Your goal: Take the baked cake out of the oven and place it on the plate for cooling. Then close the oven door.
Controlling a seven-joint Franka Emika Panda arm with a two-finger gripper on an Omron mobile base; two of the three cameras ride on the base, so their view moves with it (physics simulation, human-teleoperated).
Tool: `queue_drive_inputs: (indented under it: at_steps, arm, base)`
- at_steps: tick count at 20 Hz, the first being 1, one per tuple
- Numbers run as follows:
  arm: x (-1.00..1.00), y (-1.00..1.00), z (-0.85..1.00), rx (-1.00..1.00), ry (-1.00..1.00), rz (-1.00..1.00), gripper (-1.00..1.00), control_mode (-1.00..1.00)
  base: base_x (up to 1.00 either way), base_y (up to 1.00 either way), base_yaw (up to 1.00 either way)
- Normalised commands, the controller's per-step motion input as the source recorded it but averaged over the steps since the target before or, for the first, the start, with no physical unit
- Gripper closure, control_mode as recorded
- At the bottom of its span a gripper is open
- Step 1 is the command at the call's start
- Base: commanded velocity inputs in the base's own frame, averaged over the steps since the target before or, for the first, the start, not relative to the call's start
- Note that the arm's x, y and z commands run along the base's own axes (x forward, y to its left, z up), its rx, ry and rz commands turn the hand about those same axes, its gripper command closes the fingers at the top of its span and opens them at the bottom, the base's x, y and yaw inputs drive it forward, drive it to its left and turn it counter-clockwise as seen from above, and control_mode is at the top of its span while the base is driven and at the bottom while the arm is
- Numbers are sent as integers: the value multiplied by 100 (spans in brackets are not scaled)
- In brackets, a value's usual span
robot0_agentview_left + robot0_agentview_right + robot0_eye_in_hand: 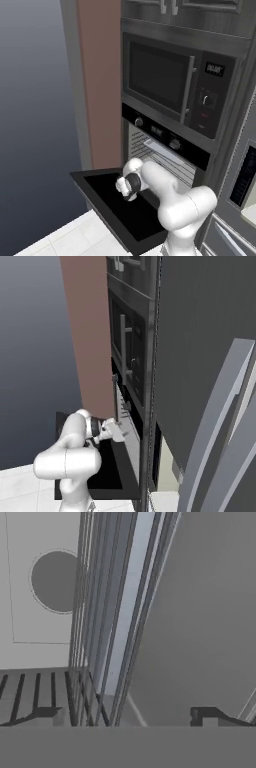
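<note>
The black oven [172, 145] stands open, its oven door [117, 210] folded down flat, black glass facing up. My gripper [123, 188] hovers over the door at the mouth of the cavity, also seen from the side [116, 432]. In the hand view the gripper [127, 714] is open, its dark fingertips [47, 713] wide apart with nothing between them. That view is rolled, so the wire racks [85, 637] run up and down, with a pale tray edge [127, 612] beside them. The cake and the plate are out of view.
A microwave [160, 80] with a vertical handle sits above the oven. A brown side panel [100, 85] flanks the oven's left. The round fan disc [57, 582] marks the oven's back wall. A fridge's long grey handle [220, 431] is at the right.
</note>
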Motion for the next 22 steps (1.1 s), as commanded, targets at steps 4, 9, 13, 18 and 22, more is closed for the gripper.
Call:
queue_drive_inputs:
  at_steps: [4,9,13,18,22]
  arm:
    - [-74,65,48,11,12,18,-100,-100]
    - [-65,54,90,18,6,25,-100,-100]
    - [-44,40,100,25,1,22,-100,-100]
    - [-30,22,100,28,0,18,-100,-100]
    - [-64,39,100,22,0,17,-100,-100]
  base:
    - [0,0,0]
    - [0,0,0]
    - [0,0,0]
    - [0,0,0]
    - [0,0,0]
